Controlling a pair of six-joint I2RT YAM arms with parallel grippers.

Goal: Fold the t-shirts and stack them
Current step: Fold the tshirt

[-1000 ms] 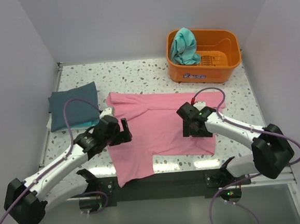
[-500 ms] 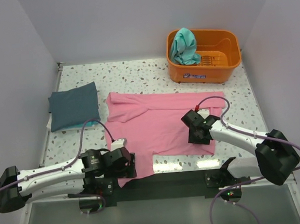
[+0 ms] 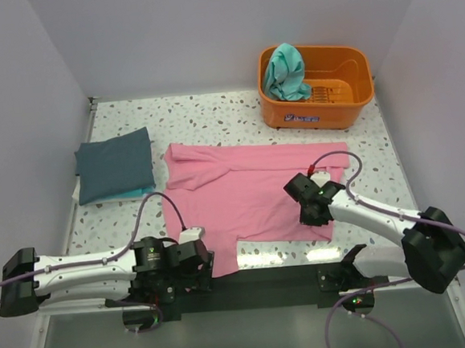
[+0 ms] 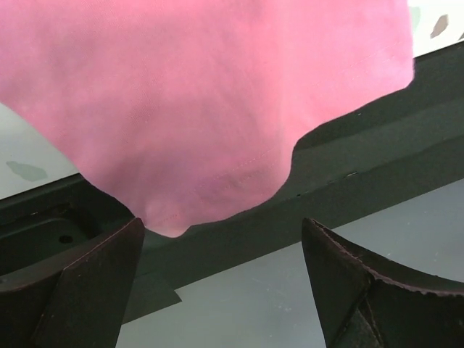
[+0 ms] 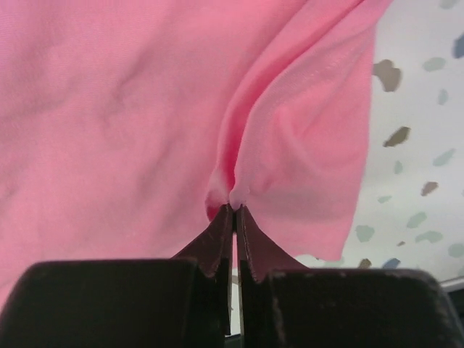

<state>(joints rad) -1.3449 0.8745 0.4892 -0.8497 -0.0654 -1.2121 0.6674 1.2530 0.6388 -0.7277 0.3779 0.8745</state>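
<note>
A pink t-shirt [image 3: 250,193] lies spread across the middle of the table, and its near left corner hangs over the front edge. My left gripper [image 3: 205,262] sits low at that corner. In the left wrist view it [image 4: 221,283] is open, the pink hem [image 4: 203,109] lies just beyond the fingertips, and nothing is between them. My right gripper [image 3: 312,214] is shut on the shirt's near right edge. The right wrist view shows a pinched fold of pink cloth [image 5: 130,109] at the tips of the gripper [image 5: 233,210]. A folded dark slate t-shirt [image 3: 115,163] lies at the left. A teal t-shirt [image 3: 285,71] drapes over the basket's rim.
The orange basket [image 3: 347,92] stands at the back right. A dark rail [image 4: 377,188] runs along the table's near edge under the hanging corner. White walls close in the left, right and back sides.
My left arm swung back from over the shirt's left side down to the near hanging corner. My right gripper slid slightly nearer and closed on the pink cloth.
</note>
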